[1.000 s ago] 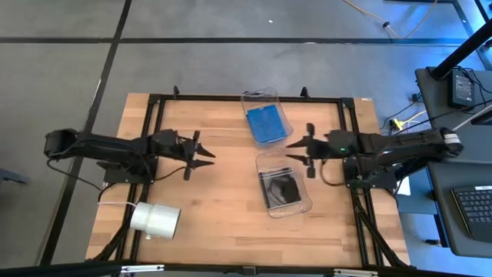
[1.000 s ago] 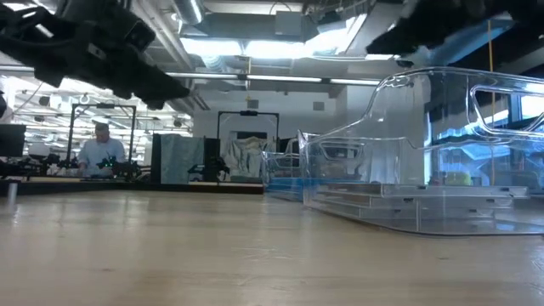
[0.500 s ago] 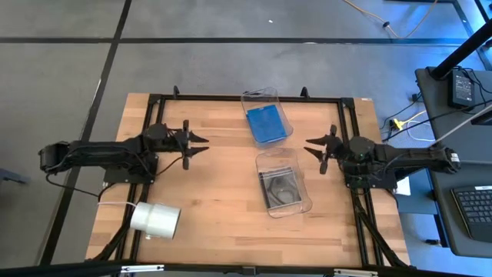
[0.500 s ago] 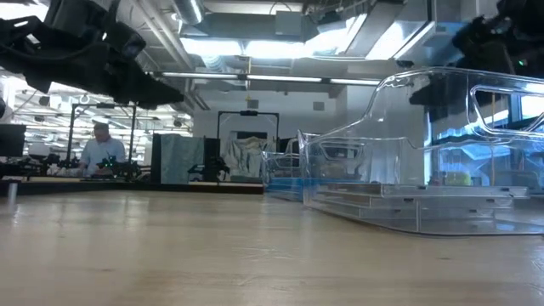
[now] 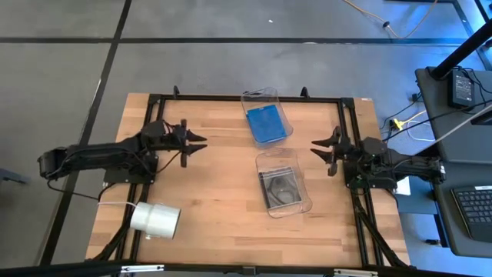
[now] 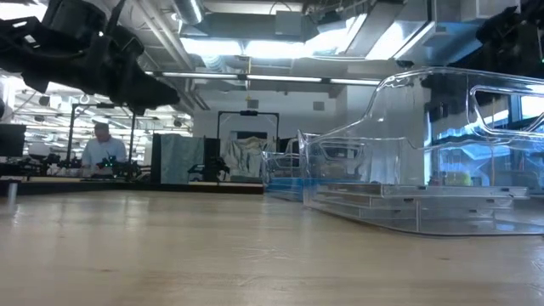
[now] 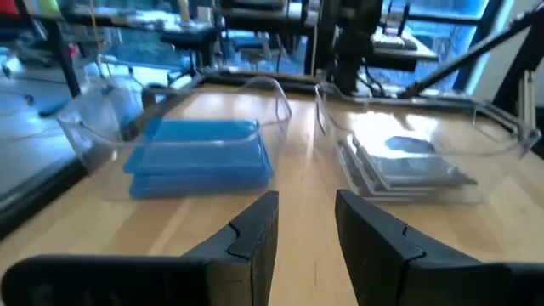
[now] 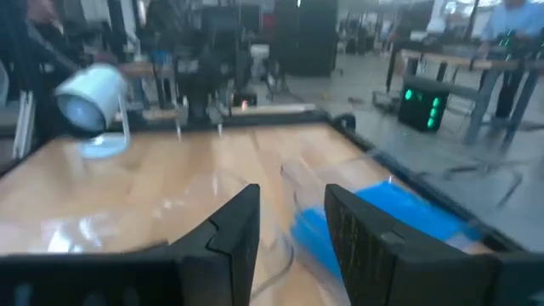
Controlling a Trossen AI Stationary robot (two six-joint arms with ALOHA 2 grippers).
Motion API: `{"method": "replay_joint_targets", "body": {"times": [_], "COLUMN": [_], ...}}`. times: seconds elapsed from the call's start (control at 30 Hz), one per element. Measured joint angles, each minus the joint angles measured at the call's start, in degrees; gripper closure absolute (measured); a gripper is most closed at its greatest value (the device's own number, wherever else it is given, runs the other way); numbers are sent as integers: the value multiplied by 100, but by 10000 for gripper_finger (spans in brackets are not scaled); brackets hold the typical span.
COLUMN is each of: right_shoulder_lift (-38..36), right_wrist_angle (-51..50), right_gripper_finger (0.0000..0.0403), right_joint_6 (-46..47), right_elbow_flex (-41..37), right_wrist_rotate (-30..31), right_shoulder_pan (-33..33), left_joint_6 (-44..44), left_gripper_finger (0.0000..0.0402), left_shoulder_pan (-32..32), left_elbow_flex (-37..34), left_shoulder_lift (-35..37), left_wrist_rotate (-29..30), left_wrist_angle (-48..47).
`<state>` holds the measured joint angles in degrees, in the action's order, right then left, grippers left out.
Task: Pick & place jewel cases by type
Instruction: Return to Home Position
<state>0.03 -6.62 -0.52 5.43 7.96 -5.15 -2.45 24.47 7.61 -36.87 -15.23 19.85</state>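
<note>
Right gripper (image 5: 323, 151) farther from jewel cases (image 5: 280, 188)

Seen from above, the desk (image 5: 215, 200) is evenly, softly lit, with only faint shadows beneath the arms (image 5: 115, 154). In the low view, ceiling lights (image 6: 280, 47) across the upper centre glare brightly, so the arms at both upper corners read as dark silhouettes. Highlights glint along the clear bins (image 6: 425, 144) at right of the frame.
</note>
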Motion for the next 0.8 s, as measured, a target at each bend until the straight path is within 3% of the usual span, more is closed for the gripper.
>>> {"method": "replay_joint_targets", "body": {"times": [0.2,0.8], "right_shoulder_lift": [3,3], "right_wrist_angle": [-323,-132], "right_gripper_finger": [264,264], "right_joint_6": [30,18], "right_elbow_flex": [22,-5], "right_wrist_rotate": [56,511], "right_shoulder_pan": [0,0], "left_joint_6": [-433,-639], "left_gripper_finger": [286,286], "left_shoulder_pan": [315,775], "left_elbow_flex": [-688,-712], "left_shoulder_lift": [875,2632], "left_wrist_rotate": [51,-78], "left_wrist_angle": [458,-688]}}
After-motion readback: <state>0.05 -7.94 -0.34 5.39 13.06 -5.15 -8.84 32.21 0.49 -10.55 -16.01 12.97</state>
